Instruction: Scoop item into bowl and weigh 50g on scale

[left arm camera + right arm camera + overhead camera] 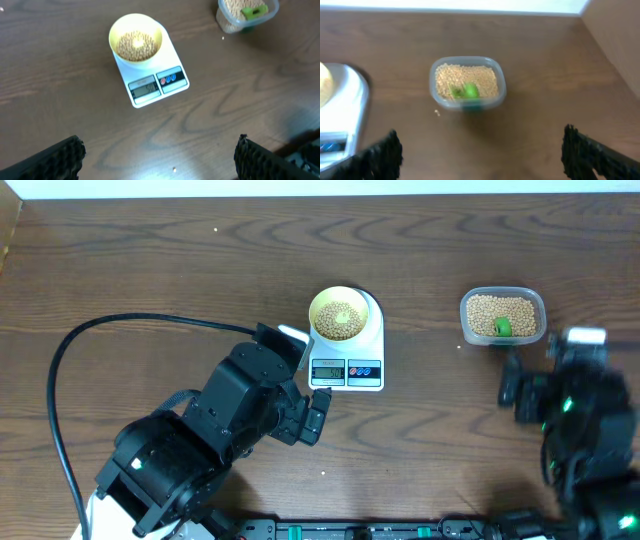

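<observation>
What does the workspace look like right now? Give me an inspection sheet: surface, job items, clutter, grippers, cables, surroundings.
Surface: dark wood-grain table, with a few pale specks.
Bowl: the pale yellow bowl sits on the scale and is partly filled with beans.
Scale: the display is on and reads about 50.
Supply: the clear tub holds beans, and a green scoop lies in them.
Clutter: one stray bean lies on the table beside the tub.
Grippers: the left gripper and right gripper are both open and empty, clear of everything.
Cables: a black cable loops over the table by the left arm.
Surroundings: a pale strip runs along the far edge.
</observation>
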